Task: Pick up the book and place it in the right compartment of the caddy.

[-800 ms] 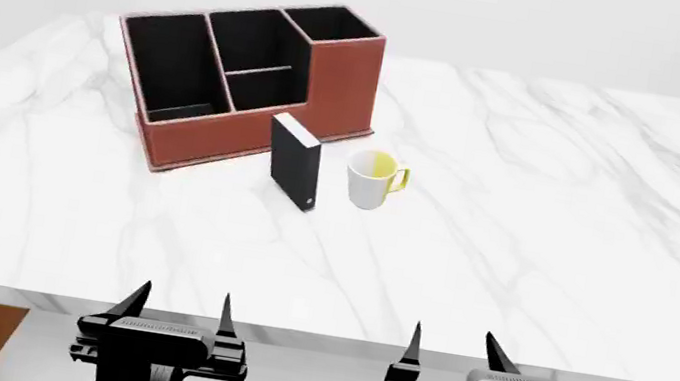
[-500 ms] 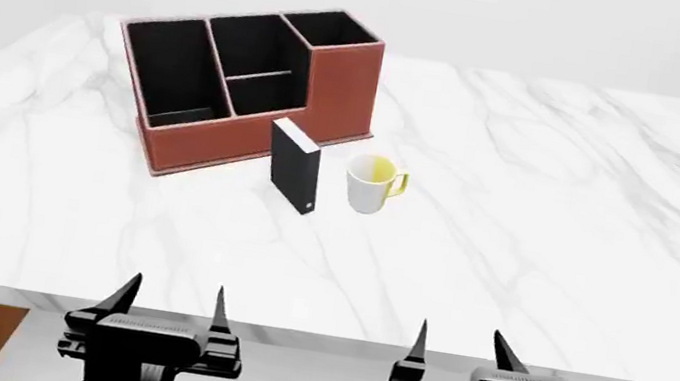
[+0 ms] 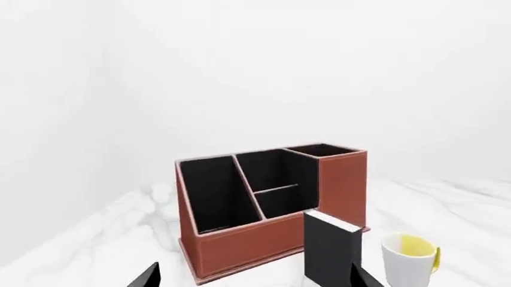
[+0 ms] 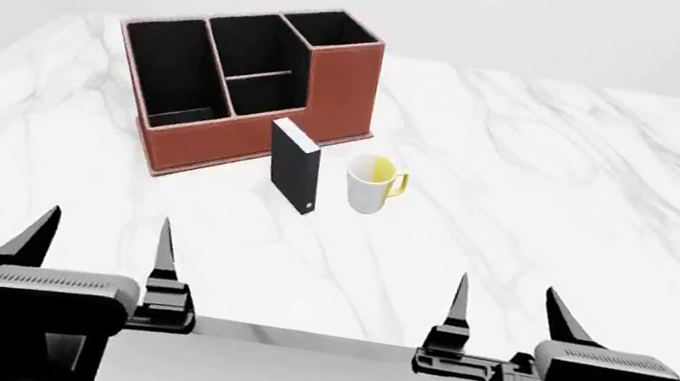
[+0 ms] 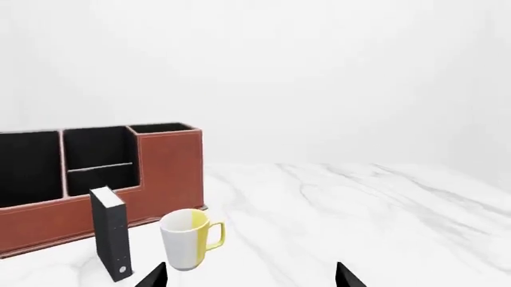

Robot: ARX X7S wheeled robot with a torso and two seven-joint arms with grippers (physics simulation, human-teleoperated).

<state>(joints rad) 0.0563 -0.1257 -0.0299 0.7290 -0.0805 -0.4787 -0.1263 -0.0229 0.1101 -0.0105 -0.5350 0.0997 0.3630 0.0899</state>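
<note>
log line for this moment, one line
stage: approach, nothing held | left gripper: open | right gripper: open | book: upright on table beside mug | caddy: right compartment empty

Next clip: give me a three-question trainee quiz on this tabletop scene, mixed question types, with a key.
1. True or false: the book stands upright on the table, outside the caddy.
2. Multiple choice: what stands beside the book, away from the caddy? A) a bowl B) a white mug with yellow inside C) a bottle
3. Fill in: the left gripper and right gripper are both ____, holding nothing.

Key: 1 true; 2 B; 3 open
</note>
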